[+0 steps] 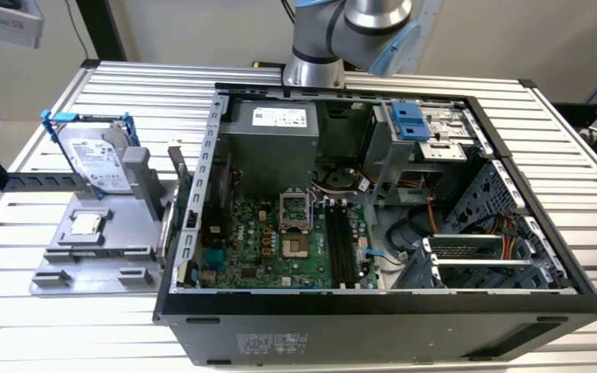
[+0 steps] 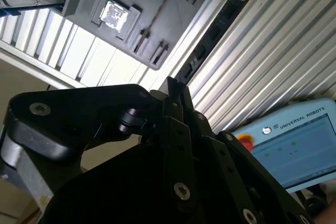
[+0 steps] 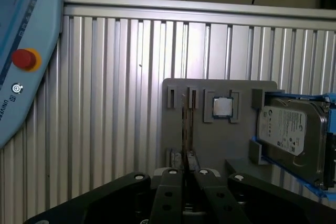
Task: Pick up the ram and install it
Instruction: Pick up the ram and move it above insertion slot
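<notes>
Not much actually legible here tbh. The light-blue teach pendant (image 2: 294, 145) has a line of dark lettering and a small round logo above its screen. The hard drive (image 3: 289, 135) has a white label of tiny print, probably barcodes too. There's a white sticker on the power supply (image 1: 279, 116) and a grey print patch on the computer case (image 1: 382, 330) outer wall, both unreadable.

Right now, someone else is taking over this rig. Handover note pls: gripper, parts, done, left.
Gripper: fingers shut on the ram, held high above the ribbed table, off the gray holder.
Holder: carries the hard drive and the processor.
Done: ram picked up.
Left: install. The long black memory slots in the open computer case look empty.
</notes>
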You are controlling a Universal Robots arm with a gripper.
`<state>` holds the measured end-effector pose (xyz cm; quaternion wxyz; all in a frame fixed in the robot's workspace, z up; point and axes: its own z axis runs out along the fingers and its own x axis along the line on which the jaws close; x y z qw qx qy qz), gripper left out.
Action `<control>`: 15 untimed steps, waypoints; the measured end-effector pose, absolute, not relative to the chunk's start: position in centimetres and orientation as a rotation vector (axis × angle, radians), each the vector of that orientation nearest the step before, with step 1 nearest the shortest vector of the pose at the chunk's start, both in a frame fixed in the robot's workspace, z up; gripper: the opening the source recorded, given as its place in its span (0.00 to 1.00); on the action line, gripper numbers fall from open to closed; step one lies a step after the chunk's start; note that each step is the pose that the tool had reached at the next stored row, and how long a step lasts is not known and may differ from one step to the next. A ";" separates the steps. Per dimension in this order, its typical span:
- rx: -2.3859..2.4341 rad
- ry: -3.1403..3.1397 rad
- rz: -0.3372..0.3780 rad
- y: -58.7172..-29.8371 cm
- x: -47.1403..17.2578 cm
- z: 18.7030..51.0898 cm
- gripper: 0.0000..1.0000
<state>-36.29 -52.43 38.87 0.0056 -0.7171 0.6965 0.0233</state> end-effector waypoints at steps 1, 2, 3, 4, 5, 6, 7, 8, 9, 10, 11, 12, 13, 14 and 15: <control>-2.245 2.181 0.073 -52.4 -36.3 38.9 0.00; -2.245 2.181 0.073 -52.4 -36.2 38.9 0.00; -2.245 2.180 0.073 -52.4 -36.1 38.9 0.00; -2.245 2.181 0.073 -52.4 -36.0 38.9 0.00; -2.245 2.180 0.073 -52.4 -35.8 38.9 0.00; -2.245 2.181 0.073 -52.4 -35.6 38.9 0.00; -2.245 2.181 0.073 -52.4 -35.4 38.9 0.00; -2.245 2.181 0.073 -52.4 -35.3 38.9 0.00; -2.245 2.181 0.073 -52.4 -35.1 38.9 0.00; -2.245 2.181 0.073 -52.4 -34.9 38.9 0.00; -2.245 2.181 0.074 -52.4 -34.7 38.9 0.00; -2.246 2.181 0.074 -52.4 -34.5 38.9 0.00; -2.246 2.181 0.074 -52.4 -34.3 38.9 0.00; -2.246 2.181 0.074 -52.4 -34.1 38.9 0.00; -2.246 2.181 0.074 -52.4 -33.9 38.9 0.00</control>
